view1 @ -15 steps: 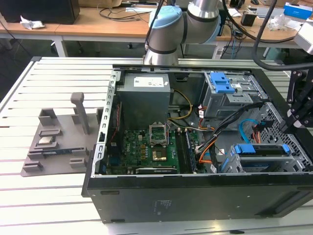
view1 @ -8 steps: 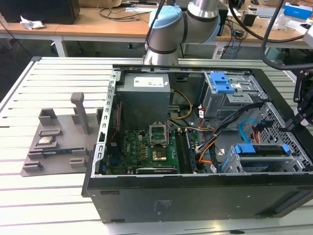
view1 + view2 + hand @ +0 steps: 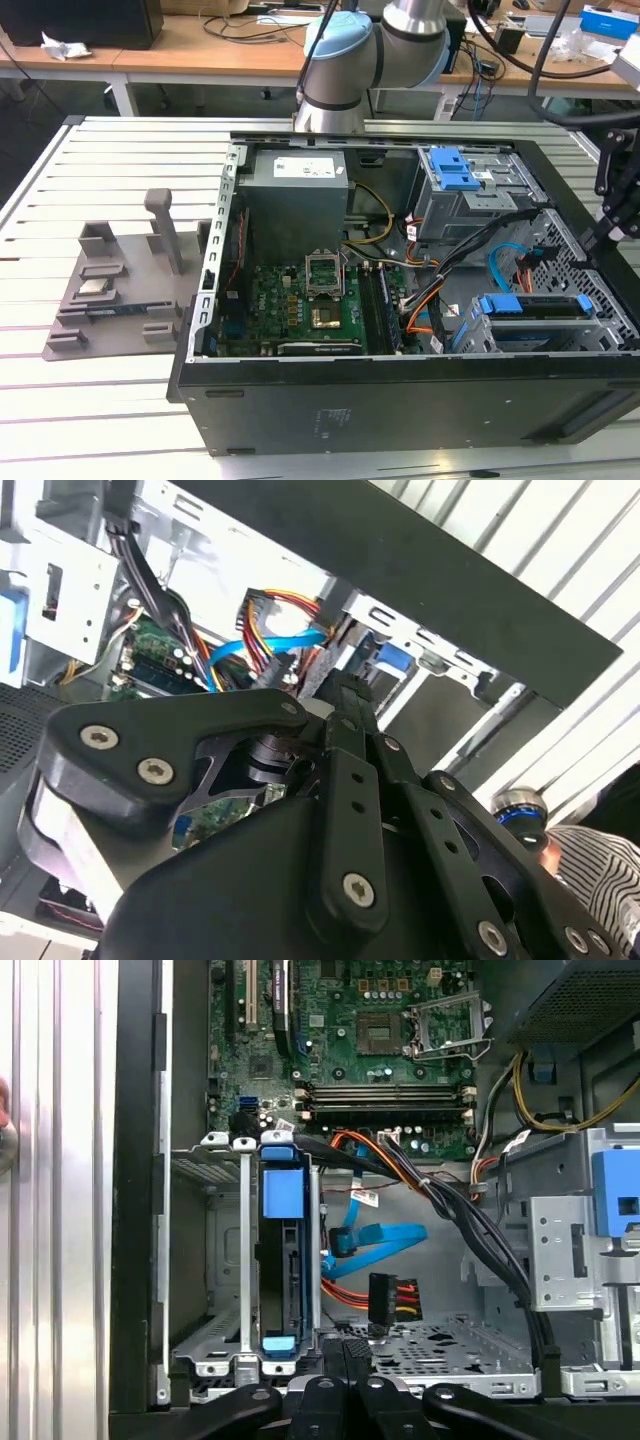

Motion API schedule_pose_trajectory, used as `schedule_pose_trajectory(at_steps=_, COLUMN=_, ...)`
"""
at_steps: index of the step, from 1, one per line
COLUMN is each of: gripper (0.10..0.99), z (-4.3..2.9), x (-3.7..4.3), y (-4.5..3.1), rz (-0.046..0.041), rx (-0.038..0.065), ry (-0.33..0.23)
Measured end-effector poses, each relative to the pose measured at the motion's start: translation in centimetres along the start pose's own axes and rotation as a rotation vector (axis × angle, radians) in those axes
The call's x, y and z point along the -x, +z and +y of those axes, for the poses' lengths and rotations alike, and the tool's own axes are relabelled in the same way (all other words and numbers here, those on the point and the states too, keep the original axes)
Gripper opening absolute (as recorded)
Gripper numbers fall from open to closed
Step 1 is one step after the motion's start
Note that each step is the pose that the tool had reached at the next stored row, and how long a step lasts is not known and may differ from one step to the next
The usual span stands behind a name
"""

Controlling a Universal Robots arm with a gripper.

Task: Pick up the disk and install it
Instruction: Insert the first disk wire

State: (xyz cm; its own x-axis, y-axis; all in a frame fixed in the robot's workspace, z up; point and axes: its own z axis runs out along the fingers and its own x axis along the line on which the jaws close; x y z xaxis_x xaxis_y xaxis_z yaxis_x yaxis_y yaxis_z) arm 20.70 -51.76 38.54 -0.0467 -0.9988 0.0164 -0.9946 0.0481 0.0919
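- The black multi-link gripper (image 3: 612, 215) was seen at the exterior view's right edge, poised above the right end of the open black computer case (image 3: 400, 400); its linkage was also seen in the first wrist view (image 3: 345, 1400) and the second wrist view (image 3: 340, 780).
- The gripper was together; nothing could be seen held in it.
- The disk, a flat drive framed by a blue plastic carrier bracket (image 3: 280, 1260), was seen seated edge-on in the grey metal drive cage (image 3: 215, 1260), close to the gripper linkage in the first wrist view; in the exterior view the disk (image 3: 535, 305) lay in the case's corner nearest the gripper.
- A light-blue flat data cable (image 3: 385, 1235) and a bundle of orange, red and yellow power wires ending in a black connector (image 3: 393, 1300) were seen just beside the cage.
- A second grey metal bay with a blue plastic latch (image 3: 455, 170) was seen further back in the case.
- The green motherboard (image 3: 300, 310) with its open processor socket (image 3: 325, 272) was seen in the case's middle, with a grey boxed power supply (image 3: 297, 195) behind it.
- A grey plastic fixture tray (image 3: 120, 290) rested on the white slatted metal table (image 3: 100, 160), well apart from the gripper, at the exterior view's left.
- Striped fabric (image 3: 600, 865) was seen at the edge of the second wrist view.
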Motion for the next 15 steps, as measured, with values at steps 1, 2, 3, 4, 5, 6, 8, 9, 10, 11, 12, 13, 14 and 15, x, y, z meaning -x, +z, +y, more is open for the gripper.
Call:
schedule_pose_trajectory(at_steps=1, gripper=0.106, z=0.01, x=0.33, y=0.06, rz=0.0002, rx=0.0, ry=0.0)
schedule_pose_trajectory(at_steps=2, gripper=0.106, z=0.0, x=0.48, y=0.18, rz=0.0003, rx=0.0, ry=0.0)
schedule_pose_trajectory(at_steps=3, gripper=0.106, z=0.0, x=0.58, y=0.26, rz=0.0006, rx=0.0, ry=0.0)
schedule_pose_trajectory(at_steps=4, gripper=0.106, z=0.13, x=0.65, y=0.4, rz=0.0013, rx=0.0, ry=0.0)
schedule_pose_trajectory(at_steps=5, gripper=0.106, z=0.57, x=0.69, y=0.56, rz=0.0013, rx=0.0, ry=0.0)
schedule_pose_trajectory(at_steps=6, gripper=0.106, z=1.13, x=0.76, y=0.77, rz=0.0012, rx=0.0, ry=0.0)
schedule_pose_trajectory(at_steps=8, gripper=0.106, z=1.48, x=1.25, y=1.09, rz=0.002, rx=0.0, ry=0.0)
schedule_pose_trajectory(at_steps=9, gripper=0.106, z=1.54, x=1.51, y=1.2, rz=0.0018, rx=0.0, ry=0.0)
schedule_pose_trajectory(at_steps=10, gripper=0.106, z=1.59, x=1.65, y=1.26, rz=0.0019, rx=0.0, ry=0.0)
schedule_pose_trajectory(at_steps=11, gripper=0.106, z=1.6, x=1.73, y=1.29, rz=0.002, rx=0.0, ry=0.0)
schedule_pose_trajectory(at_steps=12, gripper=0.106, z=1.61, x=1.74, y=1.3, rz=0.0019, rx=0.0, ry=0.0)
schedule_pose_trajectory(at_steps=13, gripper=0.106, z=1.61, x=1.74, y=1.3, rz=0.0019, rx=0.0, ry=0.0)
schedule_pose_trajectory(at_steps=14, gripper=0.106, z=1.61, x=1.75, y=1.3, rz=0.002, rx=0.0, ry=0.0)
schedule_pose_trajectory(at_steps=15, gripper=0.106, z=1.61, x=1.75, y=1.3, rz=0.002, rx=0.0, ry=0.0)
